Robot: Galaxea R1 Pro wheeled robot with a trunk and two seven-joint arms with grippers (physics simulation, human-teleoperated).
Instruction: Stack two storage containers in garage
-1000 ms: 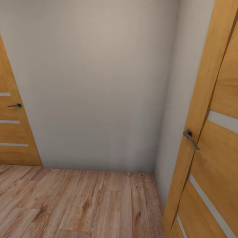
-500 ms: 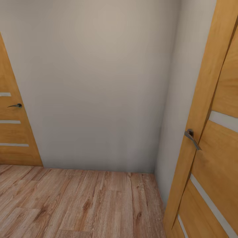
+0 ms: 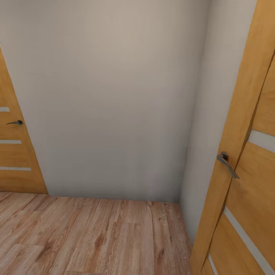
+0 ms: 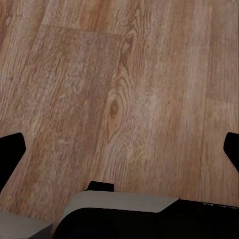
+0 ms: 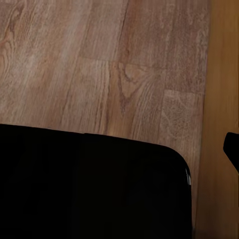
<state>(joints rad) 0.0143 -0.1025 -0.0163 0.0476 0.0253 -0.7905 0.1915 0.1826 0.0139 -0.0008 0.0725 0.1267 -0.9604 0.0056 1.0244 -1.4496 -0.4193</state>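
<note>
Head view: plain wall (image 3: pixel 110 95) ahead, wooden door (image 3: pixel 13 152) at left, second door (image 3: pixel 248 183) with handle (image 3: pixel 227 163) at right, plank floor (image 3: pixel 95 236) below. Containers unseen. Left gripper (image 4: pixel 122 154) fingers spread wide, nothing between. Right gripper (image 5: pixel 234 149): spread can't be told.

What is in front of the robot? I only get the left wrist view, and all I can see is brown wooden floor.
Observer: In the head view, a plain pale wall stands straight ahead and meets the wood floor.
Operator: Are there any doors?
Observer: Yes. There is a wooden door at the left, with a small dark handle.
Operator: Just that one?
Observer: No. A second wooden door is close on the right. Its grey lever handle points down.
</note>
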